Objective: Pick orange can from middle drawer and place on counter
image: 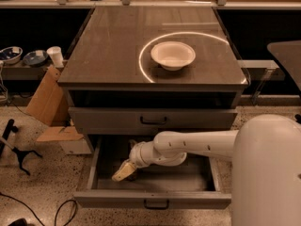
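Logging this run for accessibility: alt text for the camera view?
The robot's white arm reaches into the open wide grey metal drawer, its pale gripper low near the drawer's left side; no orange can is visible. Above, a round white bowl sits on the glossy dark grey-brown counter, inside a bright ring-shaped reflection.

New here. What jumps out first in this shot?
The big white arm stretched from the right into the open drawer, its claw low at the drawer's left. Next, the white bowl on the counter, inside a bright ring reflection.
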